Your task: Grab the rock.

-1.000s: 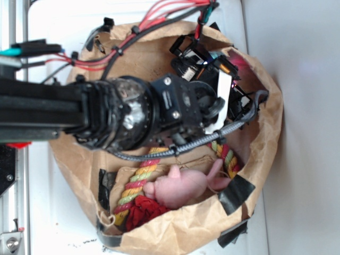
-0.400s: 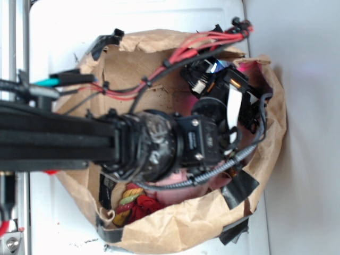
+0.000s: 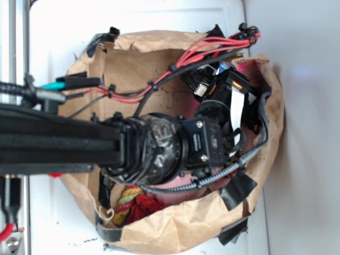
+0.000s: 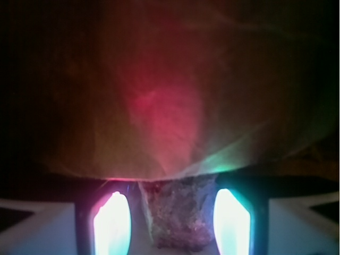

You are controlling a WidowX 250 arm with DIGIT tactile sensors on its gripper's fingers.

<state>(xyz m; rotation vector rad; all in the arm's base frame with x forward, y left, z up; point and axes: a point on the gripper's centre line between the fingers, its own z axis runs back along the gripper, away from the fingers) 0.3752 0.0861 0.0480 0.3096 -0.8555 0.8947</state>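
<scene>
one paper bag (image 3: 175,226) is sitting on the white bench (image 3: 58,37), with one rope toy (image 3: 123,204) and one red ruffled ball (image 3: 146,206) peeking out under the arm. inside, the claw (image 4: 172,220) is gripping one rock (image 4: 179,215), its two glowing fingers (image 4: 112,223) hugging either side.

A white worktop (image 3: 143,16) is seen under everything, with small dark specks scattered along its lower part. On the right side a plain pale grey wall (image 3: 308,127) is found, evenly lit. At the left edge a metal rail (image 3: 16,32) is visible.
</scene>
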